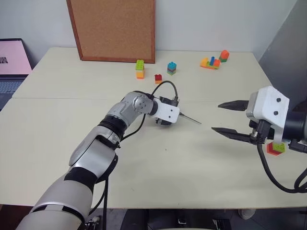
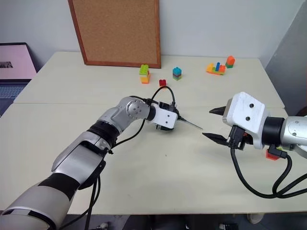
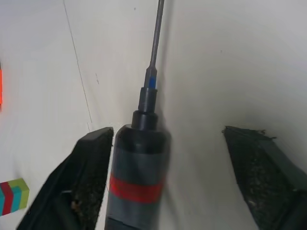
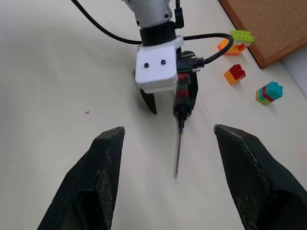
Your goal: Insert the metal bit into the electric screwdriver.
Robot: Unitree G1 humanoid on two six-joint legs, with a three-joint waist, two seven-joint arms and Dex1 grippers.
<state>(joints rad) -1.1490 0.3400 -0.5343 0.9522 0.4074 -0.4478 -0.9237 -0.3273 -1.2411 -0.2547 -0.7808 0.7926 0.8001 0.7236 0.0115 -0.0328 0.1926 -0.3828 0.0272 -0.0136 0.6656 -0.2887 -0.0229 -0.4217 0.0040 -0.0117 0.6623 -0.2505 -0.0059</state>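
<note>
Head views: beige table (image 1: 57, 158). Cork board (image 1: 112, 28) at upper centre, toy brick clusters (image 1: 139, 68) below it and at upper right (image 1: 213, 61); laptop (image 1: 12, 62) cut off at left edge. Left gripper (image 1: 165, 120) at centre, mostly hidden under its white housing; metal bit (image 1: 191, 119) pokes out toward the right. Right gripper (image 1: 230, 117) at right, fingers spread, nothing between.

Left wrist view: electric screwdriver (image 3: 136, 182) lies between spread fingers, against one, clear of the other; bit seated in its tip, far end cut off.

Right wrist view: screwdriver half hidden beside the left housing; bit rests on the table.
</note>
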